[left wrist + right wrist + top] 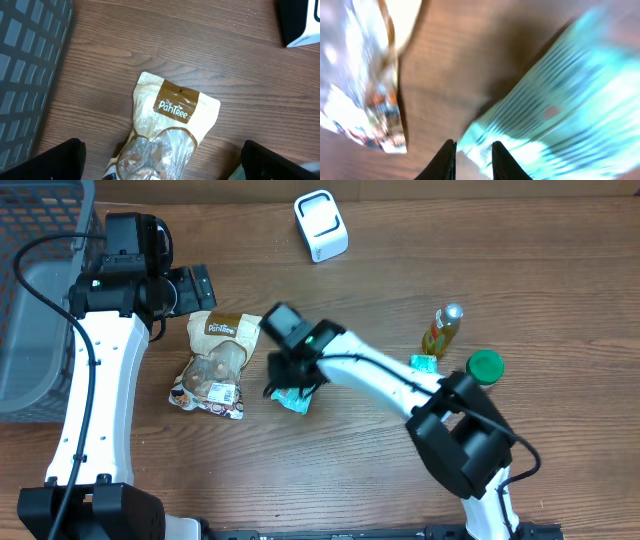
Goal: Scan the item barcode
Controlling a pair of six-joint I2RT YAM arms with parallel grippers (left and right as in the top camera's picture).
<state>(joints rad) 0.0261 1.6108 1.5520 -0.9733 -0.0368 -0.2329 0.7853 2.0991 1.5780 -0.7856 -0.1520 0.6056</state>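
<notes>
Brown wood-grain bench (400, 240) carries everything. The teal foil sachet (297, 403) lies near the middle, just right of the PanTree snack bag (215, 360). My right hand (472, 160) is down at its edge, fingers a narrow slit apart, but blur hides whether anything is pinched. The sachet looks light, thin, floppy and slick, so I'd grip a sealed edge and keep its faces clear for the white scanner (321, 225) at the far side. My left hand (165, 155) hangs wide open and empty over the snack bag.
</notes>
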